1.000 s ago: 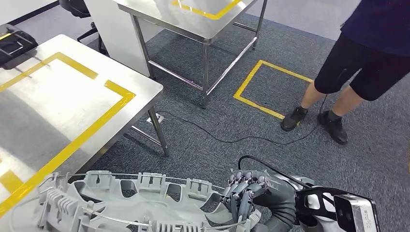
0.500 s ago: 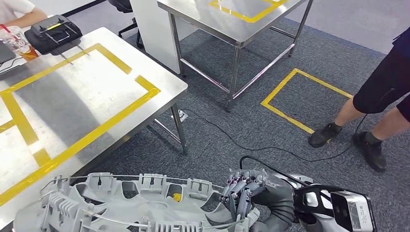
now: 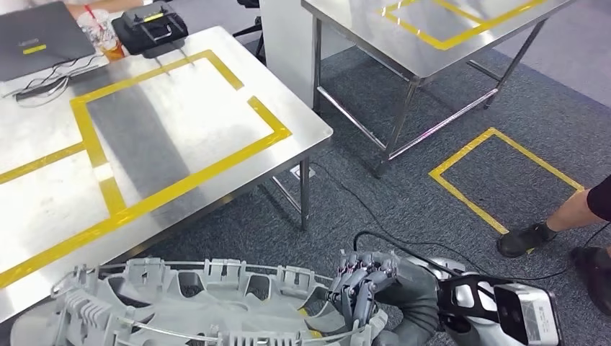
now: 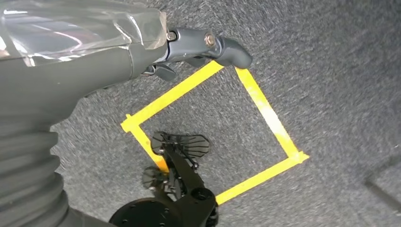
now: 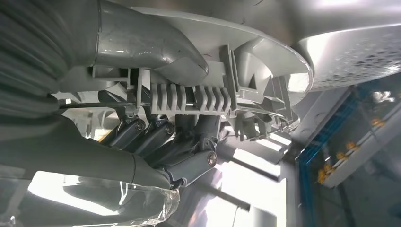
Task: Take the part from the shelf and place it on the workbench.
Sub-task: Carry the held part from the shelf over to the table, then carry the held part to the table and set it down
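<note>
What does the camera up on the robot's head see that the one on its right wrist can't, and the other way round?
The head view alone shows the steel workbench with yellow tape, a laptop, a drink cup, the carpet and a person's legs. The right wrist view alone shows the part's underside close up and a blue-framed shelf. Both show the right hand gripping the grey part.

Part point(image 3: 202, 306): large light-grey moulded plastic piece, curved outline, with ribbed clip blocks, rectangular tabs and cut-out openings along its rim, thin wire running across it. Lies roughly flat and wide across the bottom of the head view, off the floor, just beside the near edge of the worktop point(image 3: 180, 122) and not on it. Right hand point(image 3: 360, 288) grips its right end, dark fingers curled over the rim. Worktop: brushed steel top marked with yellow tape rectangles, on metal legs, ahead-left of the part.
</note>
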